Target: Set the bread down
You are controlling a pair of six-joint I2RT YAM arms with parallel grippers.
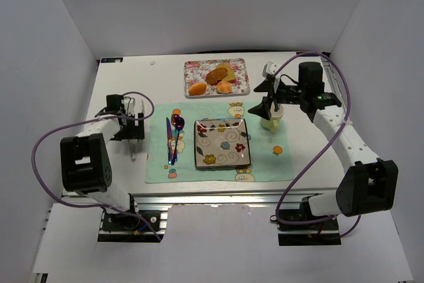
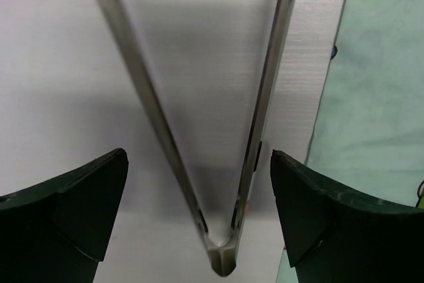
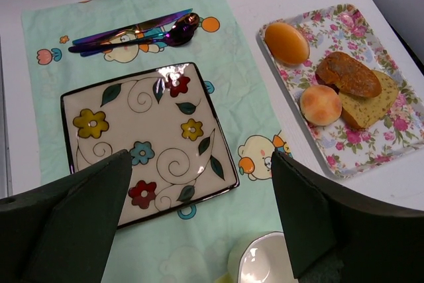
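1. Right gripper (image 3: 200, 157): the jaws are spread wide with nothing between the fingers. In the top view it (image 1: 264, 98) hangs over the far right corner of the placemat (image 1: 199, 169), just above the cup (image 1: 271, 121).
2. Bread (image 3: 320, 105): a small round peach-orange bun with a paler top. It lies on the floral tray (image 3: 383, 149), close to the tray's long edge that faces the placemat.
3. Bread relative to the right gripper:
   - In the right wrist view it lies ahead of the fingers and to the right, beyond the line of the right-hand finger.
   - In the top view the bread (image 1: 224, 87) is to the left of the gripper and slightly farther from the arm bases. The two are apart, with no contact.
4. Neighbours on the tray: the bread rests against a seeded slice (image 3: 374, 101). The dark brown piece (image 3: 348, 74) lies partly on that slice, and the orange oval piece (image 3: 287, 43) sits apart at one end of the tray.
5. Square plate (image 3: 147, 142): it lies flat on the placemat below the right gripper, with no food on it. The cutlery (image 3: 136, 32) lies beside it.
6. Left gripper (image 2: 199, 154): the jaws are open. The tongs (image 2: 225, 256) lie on the table (image 2: 59, 64) between the fingers, and no finger visibly touches them.
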